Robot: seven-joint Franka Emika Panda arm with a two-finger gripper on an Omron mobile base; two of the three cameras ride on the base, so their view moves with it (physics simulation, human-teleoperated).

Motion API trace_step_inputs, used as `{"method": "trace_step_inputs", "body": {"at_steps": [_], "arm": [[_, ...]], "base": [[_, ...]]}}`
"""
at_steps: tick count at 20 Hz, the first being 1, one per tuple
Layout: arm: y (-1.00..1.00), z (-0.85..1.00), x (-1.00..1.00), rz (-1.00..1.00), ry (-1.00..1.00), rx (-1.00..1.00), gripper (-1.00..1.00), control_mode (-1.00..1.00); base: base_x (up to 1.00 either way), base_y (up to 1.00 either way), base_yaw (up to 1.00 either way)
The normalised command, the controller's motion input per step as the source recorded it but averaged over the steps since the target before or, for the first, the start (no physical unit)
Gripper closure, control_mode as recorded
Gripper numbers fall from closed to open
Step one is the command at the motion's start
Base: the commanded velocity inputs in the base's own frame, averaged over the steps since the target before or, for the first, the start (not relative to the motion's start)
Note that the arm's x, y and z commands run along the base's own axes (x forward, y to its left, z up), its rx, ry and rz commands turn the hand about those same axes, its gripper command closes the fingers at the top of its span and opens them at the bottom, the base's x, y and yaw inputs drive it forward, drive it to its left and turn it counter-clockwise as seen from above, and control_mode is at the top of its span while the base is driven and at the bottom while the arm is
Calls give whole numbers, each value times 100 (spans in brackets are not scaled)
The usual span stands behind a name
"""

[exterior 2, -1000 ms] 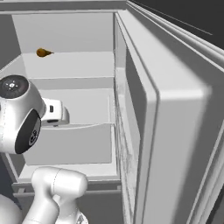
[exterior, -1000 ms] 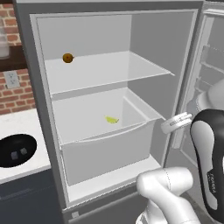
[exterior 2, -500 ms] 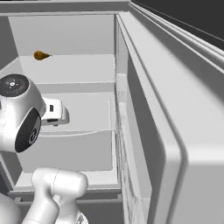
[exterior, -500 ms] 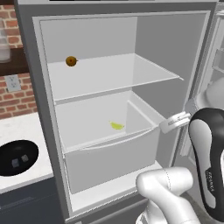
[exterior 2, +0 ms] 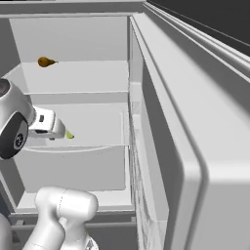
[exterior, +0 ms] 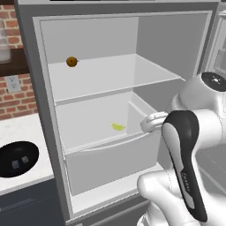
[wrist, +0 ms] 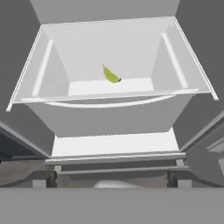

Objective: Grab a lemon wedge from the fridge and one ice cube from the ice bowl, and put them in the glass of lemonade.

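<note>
Lemon wedge (wrist: 111, 74) on shelf above closed fridge (exterior: 92, 39) drawer

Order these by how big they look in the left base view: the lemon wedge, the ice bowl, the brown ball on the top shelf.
1. ice bowl, clearly the largest.
2. lemon wedge and brown ball: they look alike in size, so I cannot rank them.

Robot arm (exterior: 190, 145): glossy white rounded link shells; long black inlay strip with small pale lettering along one link; dark circular joint caps; smooth bulbous white elbow housing; small white wrist block.
</note>
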Motion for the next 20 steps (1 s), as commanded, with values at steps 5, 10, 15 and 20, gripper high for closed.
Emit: {"method": "trace_step_inputs", "body": {"at_steps": [5,10,15,20], "arm": [[10,-31,35,-3,0,0,-100,-100],[0,-35,49,2,0,0,-100,-100],[0,-20,65,9,8,0,-100,-100],[0,-7,77,9,14,-8,-100,-100]], "base": [[0,0,0],[0,0,0],[0,0,0],[0,0,0]]}}
